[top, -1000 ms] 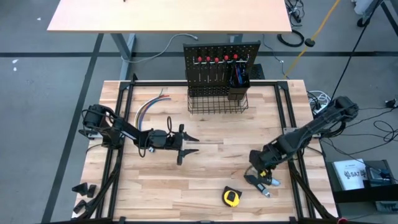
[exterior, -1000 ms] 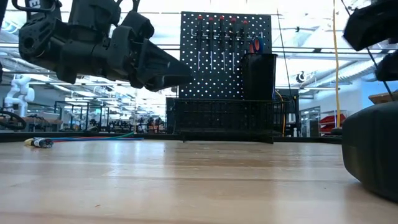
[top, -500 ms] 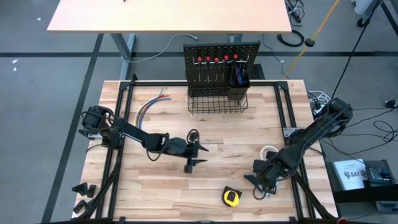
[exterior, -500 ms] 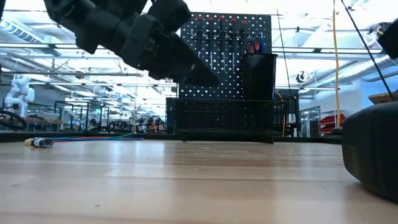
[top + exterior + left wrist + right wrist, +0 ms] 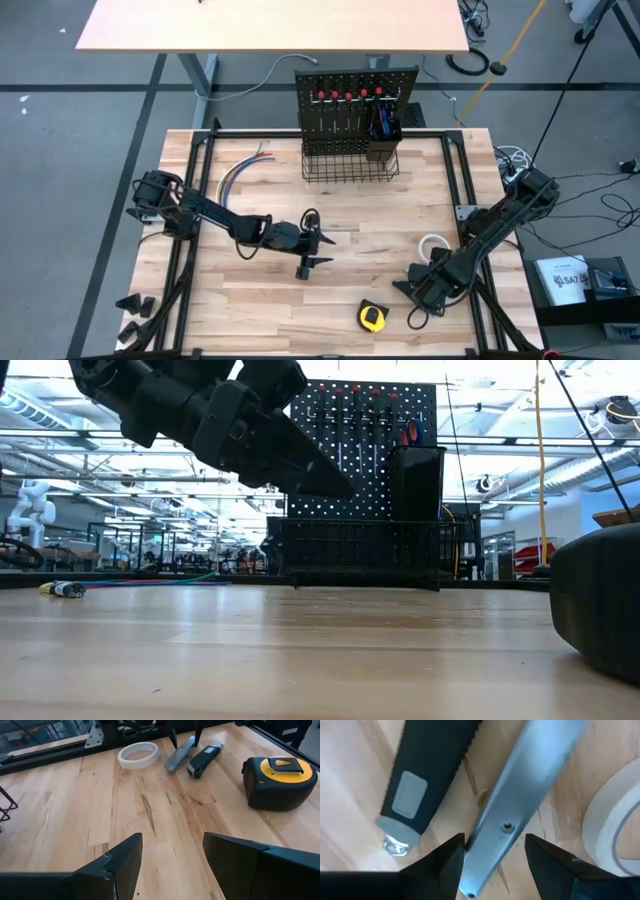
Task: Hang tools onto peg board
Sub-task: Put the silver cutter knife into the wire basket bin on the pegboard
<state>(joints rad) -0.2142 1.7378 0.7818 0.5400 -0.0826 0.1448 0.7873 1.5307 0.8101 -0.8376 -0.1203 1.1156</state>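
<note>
The black peg board (image 5: 355, 85) stands at the table's far edge with a wire basket (image 5: 350, 165) at its base. Red-handled screwdrivers (image 5: 342, 97) hang on it. Near the front right lie a grey-blue utility knife (image 5: 512, 810), a black-and-grey tool (image 5: 422, 775), a white tape roll (image 5: 432, 245) and a yellow tape measure (image 5: 372, 317). My right gripper (image 5: 495, 845) is open, low over the knife, one finger on each side of it; it also shows in the high view (image 5: 415, 298). My left gripper (image 5: 320, 250) is open and empty above mid-table. My right gripper comes at the grey-blue knife from above, its fingers across the knife's handle (image 5: 485, 855). The knife lies flat on the table. I cannot tell whether a finger touches it.
A bundle of coloured wires (image 5: 245, 170) lies at the far left. A black cup (image 5: 385, 128) with tools sits on the board's right side. Bare wood lies between my left gripper and the basket.
My left gripper has gone toward the table's right and a little toward its near edge, then stopped. My right gripper has gone toward the near edge and down over the grey-blue knife and the black tool, which have kept still.
</note>
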